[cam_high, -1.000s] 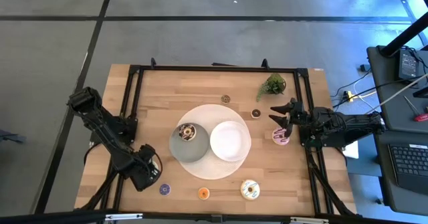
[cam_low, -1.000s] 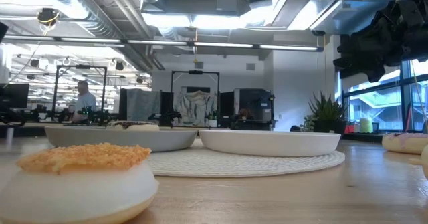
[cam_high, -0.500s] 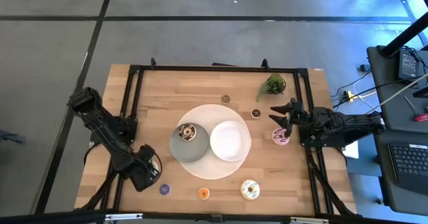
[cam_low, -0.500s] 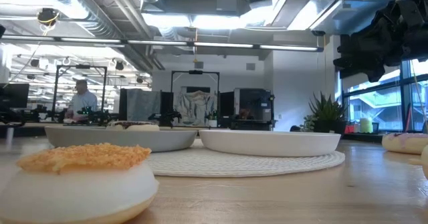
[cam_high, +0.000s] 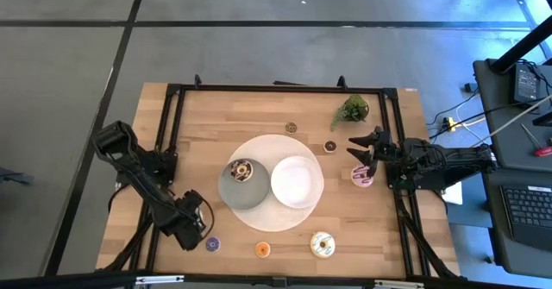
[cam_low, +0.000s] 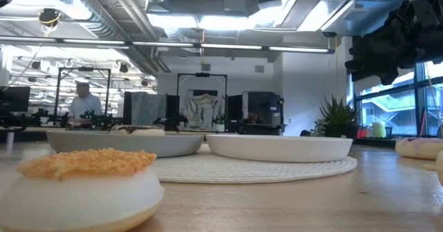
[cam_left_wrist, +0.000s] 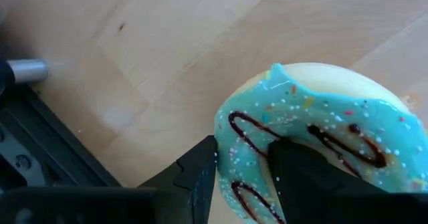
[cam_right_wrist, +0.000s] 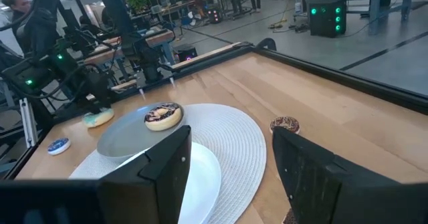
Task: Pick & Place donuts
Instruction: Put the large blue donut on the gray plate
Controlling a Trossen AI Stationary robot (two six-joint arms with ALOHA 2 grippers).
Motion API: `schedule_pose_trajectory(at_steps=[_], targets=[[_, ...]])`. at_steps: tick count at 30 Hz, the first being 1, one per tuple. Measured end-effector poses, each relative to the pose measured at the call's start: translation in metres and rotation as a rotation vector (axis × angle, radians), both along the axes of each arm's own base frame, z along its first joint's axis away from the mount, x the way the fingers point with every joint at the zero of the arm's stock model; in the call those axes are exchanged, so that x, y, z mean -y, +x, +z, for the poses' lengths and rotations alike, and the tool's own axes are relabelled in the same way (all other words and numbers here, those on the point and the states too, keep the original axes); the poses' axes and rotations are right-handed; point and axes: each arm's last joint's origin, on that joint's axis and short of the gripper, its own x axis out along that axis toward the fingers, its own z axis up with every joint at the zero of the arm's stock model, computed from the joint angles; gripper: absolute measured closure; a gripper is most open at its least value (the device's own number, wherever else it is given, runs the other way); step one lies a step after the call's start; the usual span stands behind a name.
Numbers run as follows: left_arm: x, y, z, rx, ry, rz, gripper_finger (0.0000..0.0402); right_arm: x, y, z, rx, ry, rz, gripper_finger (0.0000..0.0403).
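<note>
A green-iced donut [cam_left_wrist: 314, 127] with chocolate drizzle lies on the wood near the table's near left corner. My left gripper [cam_high: 191, 229] points down over it and hides it in the high view. A chocolate donut [cam_high: 242, 170] lies on the grey plate [cam_high: 244, 194]. On the table lie a purple mini [cam_high: 212, 244], an orange mini [cam_high: 263, 249], a cream donut [cam_high: 322, 244], two brown minis [cam_high: 291, 128] [cam_high: 330, 146], and a pink donut [cam_high: 362, 176]. My right gripper [cam_right_wrist: 231, 177] stands open and level above the pink one. My left gripper comes from above, pointing down, onto the green donut's ring [cam_left_wrist: 242, 158]. One finger [cam_left_wrist: 297, 174] stands in the hole and the other finger [cam_left_wrist: 199, 177] outside the rim, with the iced wall between them. In the right wrist view the donut [cam_right_wrist: 99, 118] lies on the table.
A white plate [cam_high: 297, 182] sits beside the grey one on a round white mat [cam_high: 276, 220] at mid table. A small green plant [cam_high: 351, 109] stands at the far right. A black frame [cam_high: 172, 151] runs along the table's sides. People move in the room behind.
My left gripper has sunk a little and shifted slightly toward the table's near edge, over the green donut.
</note>
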Motion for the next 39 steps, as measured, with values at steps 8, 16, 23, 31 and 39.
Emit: schedule_pose_trajectory(at_steps=[8, 16, 23, 31, 39], targets=[[-0.005, 0.002, 0.010, 0.042, -0.030, 0.007, 0.0340, 0.000, 0.000, 0.000, -0.002, -0.007, 0.000, 0.0192], [-0.021, 0.022, 0.021, 0.185, 0.007, -0.129, 0.0391, 0.000, 0.000, 0.000, -0.008, -0.027, 0.002, 0.0192], [-0.047, 0.054, 0.045, 0.305, 0.113, -0.287, 0.0382, 0.000, 0.000, 0.000, -0.008, -0.027, 0.002, 0.0192], [-0.081, 0.091, 0.057, 0.368, 0.186, -0.360, 0.0383, 0.000, 0.000, 0.000, -0.008, -0.027, 0.001, 0.0192], [-0.101, 0.108, 0.047, 0.321, 0.098, -0.383, 0.0383, 0.000, 0.000, 0.000, -0.008, -0.029, 0.001, 0.0192]])
